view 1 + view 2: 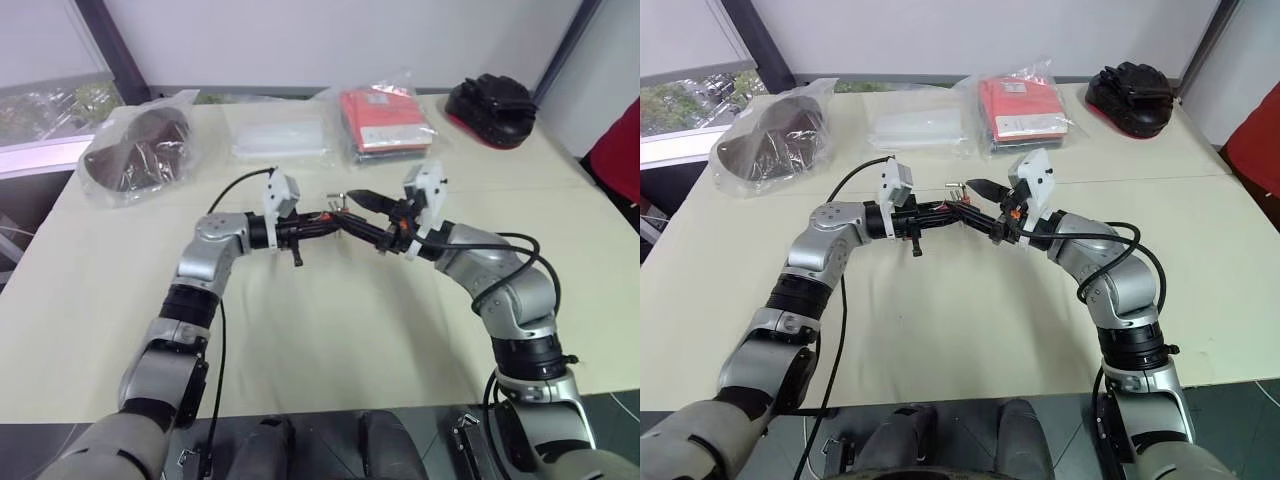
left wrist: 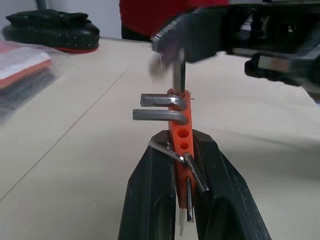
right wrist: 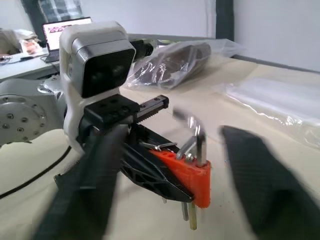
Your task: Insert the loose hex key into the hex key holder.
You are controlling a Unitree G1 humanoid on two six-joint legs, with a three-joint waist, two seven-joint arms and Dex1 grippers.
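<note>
Cream tabletop (image 1: 330, 340), bagged goods along its far edge. Item: hex key holder (image 2: 181, 135), orange-red, clamped between the closed fingers of the left gripper (image 2: 181, 165) and held above mid-table. Item: loose hex key (image 2: 179, 75), standing upright in the holder's end slot. Right gripper (image 3: 170, 165) had its fingers spread wide either side of the holder, gripping nothing.

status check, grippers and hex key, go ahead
Left gripper shut on holder, held above table. Right gripper open, either side of holder. Hex key upright in holder's end. Nothing in the way.
</note>
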